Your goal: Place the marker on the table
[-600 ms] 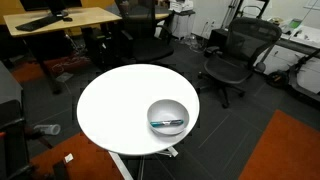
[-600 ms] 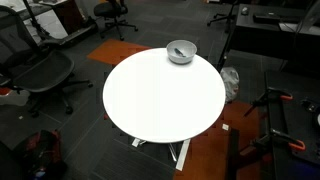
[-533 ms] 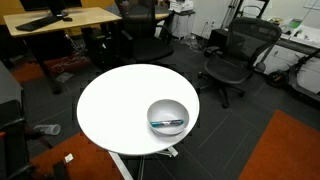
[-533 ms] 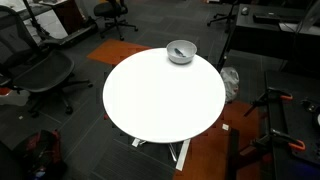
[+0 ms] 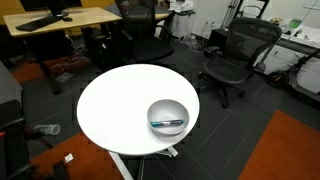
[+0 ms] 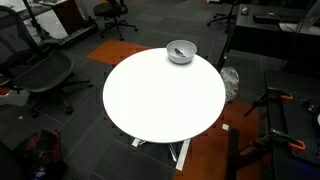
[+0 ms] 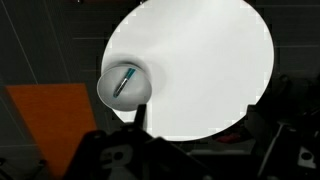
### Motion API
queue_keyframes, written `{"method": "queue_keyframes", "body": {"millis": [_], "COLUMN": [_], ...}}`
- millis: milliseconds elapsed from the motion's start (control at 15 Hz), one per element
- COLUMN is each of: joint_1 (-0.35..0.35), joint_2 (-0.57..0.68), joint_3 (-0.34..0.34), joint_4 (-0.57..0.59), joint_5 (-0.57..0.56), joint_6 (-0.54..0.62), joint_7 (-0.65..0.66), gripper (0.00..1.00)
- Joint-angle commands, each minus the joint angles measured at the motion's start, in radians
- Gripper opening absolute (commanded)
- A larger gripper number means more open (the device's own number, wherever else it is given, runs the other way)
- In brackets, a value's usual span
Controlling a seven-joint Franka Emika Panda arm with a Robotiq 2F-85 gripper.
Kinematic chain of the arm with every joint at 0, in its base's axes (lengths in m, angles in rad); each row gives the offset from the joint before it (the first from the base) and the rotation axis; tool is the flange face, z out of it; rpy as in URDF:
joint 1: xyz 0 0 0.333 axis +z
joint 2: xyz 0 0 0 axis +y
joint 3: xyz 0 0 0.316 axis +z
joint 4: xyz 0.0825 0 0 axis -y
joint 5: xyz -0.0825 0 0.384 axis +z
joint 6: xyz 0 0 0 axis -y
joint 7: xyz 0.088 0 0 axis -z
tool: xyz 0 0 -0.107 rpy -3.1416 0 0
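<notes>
Marker (image 6: 181,50) tiny; clearly discernible

1. The round white desk (image 5: 115,105) carries one obstacle, a bowl (image 5: 168,107) standing just inside one edge.
2. From the bowl to the opposite edge, the top is open white surface in both exterior views, free for a pass from above or the side.
3. The marker (image 5: 168,124) lies inside the bowl below the rim. The wall rings it, so it is open only from above.
4. In the wrist view the bowl (image 7: 108,90) sits by the desk's edge (image 7: 210,70), with dark floor just beyond.
5. An office chair (image 5: 235,55) and another office chair (image 6: 45,70) stand off the edges, with floor between them and the desk.
</notes>
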Motion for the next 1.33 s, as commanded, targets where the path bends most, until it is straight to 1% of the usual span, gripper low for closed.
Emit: {"method": "queue_keyframes", "body": {"millis": [0,267,533,800,1200,1267], "joint_1": [-0.022,-0.04,-0.063,-0.078,-0.09,-0.092], "joint_2": [0.029,0.095,0.207,0.335,0.517,0.531], "joint_3": [0.013,0.015,0.022,0.022,0.024,0.026], "joint_4": [0.008,0.022,0.032,0.06,0.127,0.133], "joint_5": [0.011,0.014,0.007,0.014,0.022,0.018], "joint_6": [0.026,0.075,0.198,0.275,0.328,0.329], "joint_7": [0.011,0.058,0.128,0.194,0.27,0.286], "gripper": [1.0,1.0,1.0,1.0,1.0,1.0]}}
